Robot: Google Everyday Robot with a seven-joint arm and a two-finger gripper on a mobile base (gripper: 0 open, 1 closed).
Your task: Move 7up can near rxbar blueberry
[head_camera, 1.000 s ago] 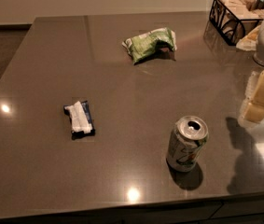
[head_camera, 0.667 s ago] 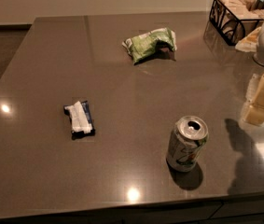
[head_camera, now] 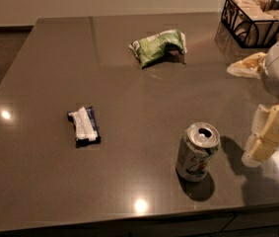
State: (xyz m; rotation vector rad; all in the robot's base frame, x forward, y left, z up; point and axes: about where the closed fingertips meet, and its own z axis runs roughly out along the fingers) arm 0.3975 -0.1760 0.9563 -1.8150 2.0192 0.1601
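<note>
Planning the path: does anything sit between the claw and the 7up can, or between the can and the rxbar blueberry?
Nothing visible does. The claw hangs right of the 7up can, bare table between them; the table from the can left to the rxbar blueberry is bare. The snack bag lies farther back.

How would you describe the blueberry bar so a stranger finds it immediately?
On the dark grey tabletop, look left, away from the cream gripper at the right edge. A small wrapper lies there; unlike the dented silver can and crumpled green bag, it is flat, dark blue, white-banded.
</note>
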